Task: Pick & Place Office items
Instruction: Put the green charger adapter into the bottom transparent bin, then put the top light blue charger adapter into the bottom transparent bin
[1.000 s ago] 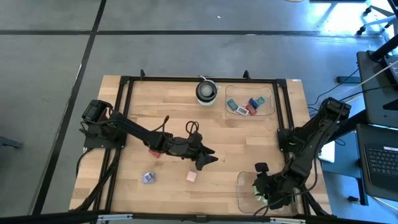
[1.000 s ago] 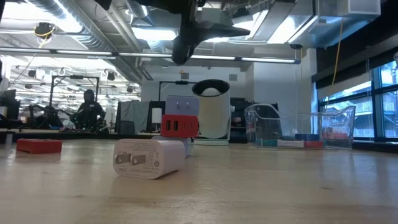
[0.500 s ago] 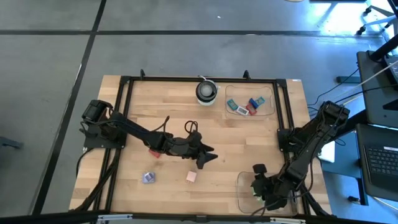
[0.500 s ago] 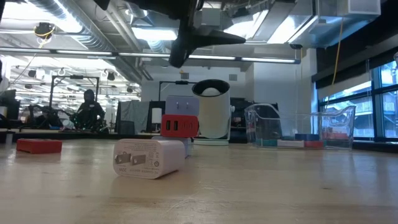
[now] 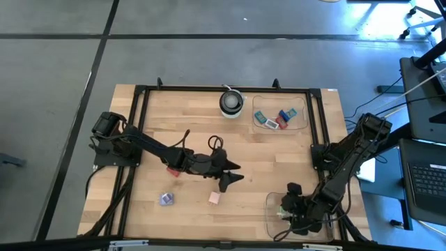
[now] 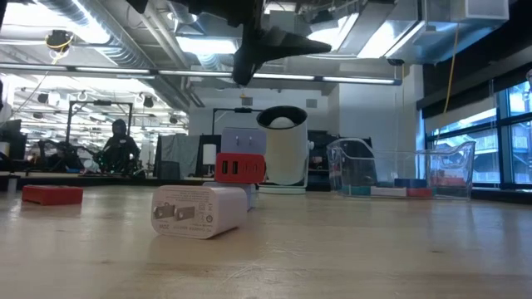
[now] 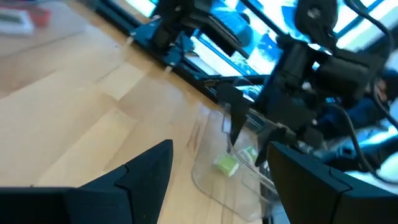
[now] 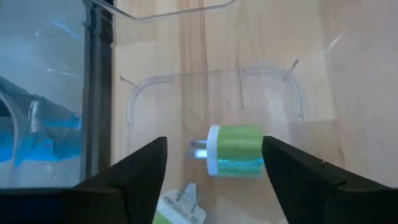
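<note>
My left gripper (image 5: 237, 177) hangs open above the table's middle, with nothing between its fingers (image 7: 221, 149). It shows at the top of the low view (image 6: 270, 46). Below it, toward the near edge, a pink piece (image 5: 214, 198) and a lilac piece (image 5: 166, 199) rest on the wood. A red piece (image 5: 172, 171) peeks out from under the left arm. My right gripper (image 5: 284, 215) is open over the near clear tray (image 5: 272, 202). Its fingers stand on either side of a green piece (image 8: 235, 150) lying on the tray floor, and a second green piece (image 8: 180, 211) lies beside it.
A far clear tray (image 5: 301, 115) holds teal, blue and red pieces. The round white-and-black object (image 5: 231, 102) stands next to it at the far edge. A black frame rail (image 5: 317, 150) runs along the table's right side. Bare wood lies between the two trays.
My right gripper has shifted a little toward the table's left over the near tray. The pieces on the table have stayed where they were.
</note>
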